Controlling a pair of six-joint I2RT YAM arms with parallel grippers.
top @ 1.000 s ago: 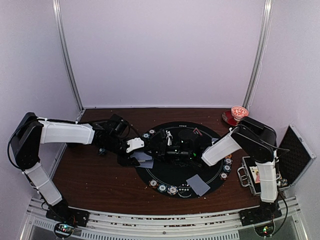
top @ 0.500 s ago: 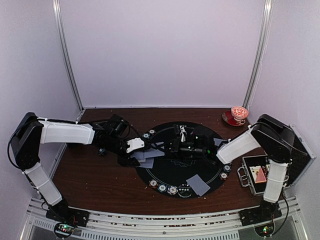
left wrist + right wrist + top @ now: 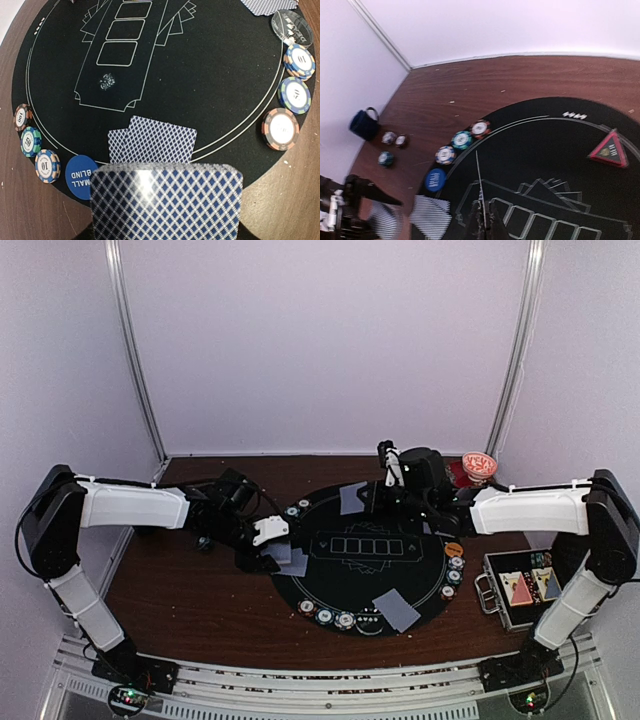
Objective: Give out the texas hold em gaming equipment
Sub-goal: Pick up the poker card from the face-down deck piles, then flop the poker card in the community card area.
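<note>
A dark brown wooden table (image 3: 180, 590) carries a round black poker mat (image 3: 350, 575) at its middle. At the far right stands a red-patterned cup and saucer (image 3: 477, 468), and at the near right an open metal case (image 3: 597, 540). Left of the mat, on bare wood, lie three small striped-edge poker chips (image 3: 388, 138) and a dark blue mug (image 3: 364, 124).

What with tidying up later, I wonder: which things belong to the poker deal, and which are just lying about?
Job: deck, single card, dealt cards, chips, blue disc, orange disc, red triangle, black mat, metal case.
Lying about: cup and saucer, dark mug.
</note>
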